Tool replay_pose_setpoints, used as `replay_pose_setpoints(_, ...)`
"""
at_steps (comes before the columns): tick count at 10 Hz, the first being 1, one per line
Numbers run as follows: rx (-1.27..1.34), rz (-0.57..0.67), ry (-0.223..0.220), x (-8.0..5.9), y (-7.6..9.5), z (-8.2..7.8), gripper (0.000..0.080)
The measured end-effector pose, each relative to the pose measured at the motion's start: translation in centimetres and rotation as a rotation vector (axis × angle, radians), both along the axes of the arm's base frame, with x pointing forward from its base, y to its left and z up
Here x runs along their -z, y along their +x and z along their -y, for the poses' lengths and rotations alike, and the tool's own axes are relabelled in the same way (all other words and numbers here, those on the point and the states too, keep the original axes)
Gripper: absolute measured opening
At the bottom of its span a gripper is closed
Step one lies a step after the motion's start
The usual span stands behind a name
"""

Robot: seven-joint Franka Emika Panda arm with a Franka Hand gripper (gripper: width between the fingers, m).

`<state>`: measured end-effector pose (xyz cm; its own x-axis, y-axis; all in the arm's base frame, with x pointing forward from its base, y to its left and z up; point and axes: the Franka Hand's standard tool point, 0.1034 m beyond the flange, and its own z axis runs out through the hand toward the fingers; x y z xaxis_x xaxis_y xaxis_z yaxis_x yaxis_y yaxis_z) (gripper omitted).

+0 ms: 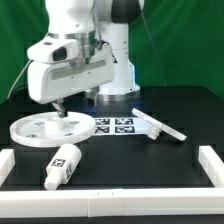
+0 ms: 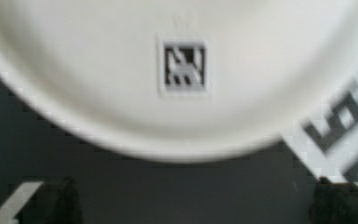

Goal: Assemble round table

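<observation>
- The end effector [image 1: 60,106] hangs low over the near edge of the round disc [image 1: 50,129], fingers spread wide and holding nothing.
- The disc lies flat on the counter [image 1: 130,165], just beside the marker board [image 1: 115,125]. For a sure grip, I judge the rim should sit squarely between the fingers before they close.
- The cylinder leg [image 1: 62,165] lies on its side, apart.

No legible text, disc [image 2: 87,95] tag [image 2: 185,68] — pattern only

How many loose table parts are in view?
3: round disc at the exterior view's left, cylinder leg nearer the camera, foot piece at that view's right. Others may be hidden.
</observation>
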<state>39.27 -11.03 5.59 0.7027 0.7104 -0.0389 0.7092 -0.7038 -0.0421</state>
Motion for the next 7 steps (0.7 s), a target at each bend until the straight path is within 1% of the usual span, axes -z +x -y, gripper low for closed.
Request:
replay_pose_setpoints(1, -0.028, 0.007, -0.006, 0.7, -0.5, 1.5, 0.0649)
replay_pose_setpoints(2, -0.042, 0.039, -0.023, 1.7, -1.2, 2.8, 0.0649)
replay_pose_setpoints(3, -0.026, 0.024, -0.018, 2.1, -1.8, 3.2, 0.0649)
replay_pose_setpoints(4, -0.029, 0.028, -0.019, 2.0, -1.6, 3.2, 0.0649)
replay_pose_setpoints(6, -0.027, 0.025, -0.019, 2.1, -1.7, 3.2, 0.0649)
replay_pose_setpoints(7, -0.021, 0.021, -0.021, 2.3, -2.4, 3.6, 0.0649)
